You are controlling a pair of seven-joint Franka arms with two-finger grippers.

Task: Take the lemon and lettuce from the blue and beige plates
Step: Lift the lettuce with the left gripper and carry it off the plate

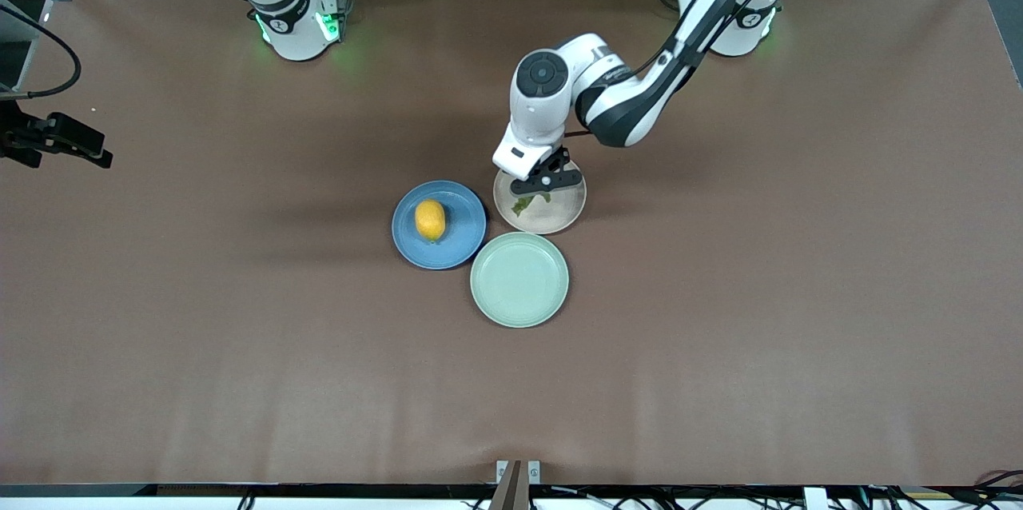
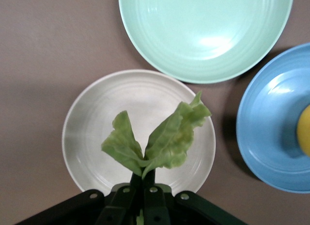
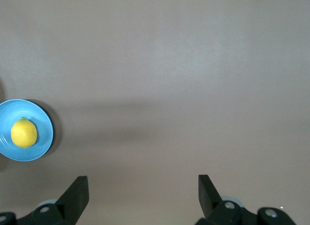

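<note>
One lettuce [image 2: 160,140], one lemon [image 1: 430,220], three plates [image 1: 519,280].

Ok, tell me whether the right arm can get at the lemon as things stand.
Probably yes. The lemon lies uncovered on the blue plate, the right pincer is open over bare table, and the left pincer is shut on the lettuce over the beige plate.

we see a yellow-orange lemon [image 1: 430,220] on the medium blue plate [image 1: 462,242], a dull green lettuce [image 2: 157,140] leaf, a pale beige plate [image 2: 92,133] with faint concentric rings, a mint-green plate [image 1: 519,279], a plain brown table [image 1: 240,350], white arms, black fingers [image 3: 75,198]
</note>
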